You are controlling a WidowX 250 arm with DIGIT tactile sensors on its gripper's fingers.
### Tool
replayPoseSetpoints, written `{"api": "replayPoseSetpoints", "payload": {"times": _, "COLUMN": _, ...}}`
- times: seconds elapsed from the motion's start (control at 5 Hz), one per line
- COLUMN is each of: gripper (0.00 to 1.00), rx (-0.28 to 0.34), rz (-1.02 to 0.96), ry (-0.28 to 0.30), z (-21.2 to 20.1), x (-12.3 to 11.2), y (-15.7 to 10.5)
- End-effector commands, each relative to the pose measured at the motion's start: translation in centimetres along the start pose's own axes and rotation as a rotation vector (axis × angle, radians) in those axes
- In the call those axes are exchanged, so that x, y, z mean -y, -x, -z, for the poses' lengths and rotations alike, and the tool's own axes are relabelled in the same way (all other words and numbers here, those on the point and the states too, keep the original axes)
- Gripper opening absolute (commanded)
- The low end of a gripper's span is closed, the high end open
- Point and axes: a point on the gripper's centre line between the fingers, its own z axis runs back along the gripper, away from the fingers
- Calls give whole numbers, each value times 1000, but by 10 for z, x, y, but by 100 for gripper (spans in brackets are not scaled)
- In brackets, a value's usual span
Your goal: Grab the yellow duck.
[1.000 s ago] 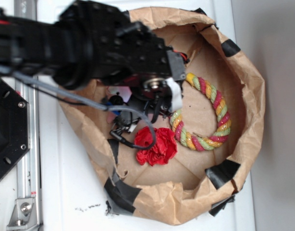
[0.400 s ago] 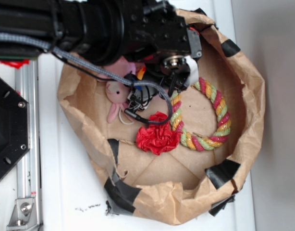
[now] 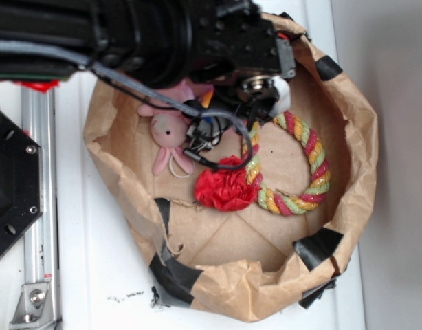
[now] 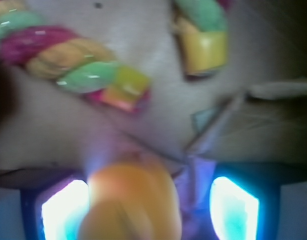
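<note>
Item: yellow duck (image 4: 131,205), blurred, sitting between your spread fingers (image 4: 62,210). Centre it, then close gently; keep clear of the rope (image 4: 68,62).

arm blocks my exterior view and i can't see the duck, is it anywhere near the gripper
observer: yes. The wrist view shows the duck, blurred, between the two fingers of the gripper.
operator: is it clamped
observer: cannot tell. The duck sits close to one finger, with some space toward the other.
operator: anything else in the way
observer: the rope lies beyond the duck with its two ends apart, clear of the fingers.
</note>
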Motion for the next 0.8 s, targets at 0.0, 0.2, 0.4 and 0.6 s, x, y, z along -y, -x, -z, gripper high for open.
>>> {"api": "replayPoseSetpoints", "payload": {"times": 0.0, "gripper": 0, "rx": 5, "rz": -2, "ry": 15, "z": 5, "x": 12, "y": 1}}
{"api": "replayPoseSetpoints", "payload": {"times": 0.2, "gripper": 0, "rx": 3, "rz": 13, "ry": 2, "z": 5, "x": 16, "y": 1}}
{"api": "replayPoseSetpoints", "payload": {"times": 0.4, "gripper": 0, "rx": -3, "rz": 20, "ry": 1, "z": 4, "x": 19, "y": 2}}
{"api": "replayPoseSetpoints", "payload": {"times": 0.6, "gripper": 0, "rx": 17, "rz": 17, "ry": 8, "z": -7, "x": 18, "y": 1}}
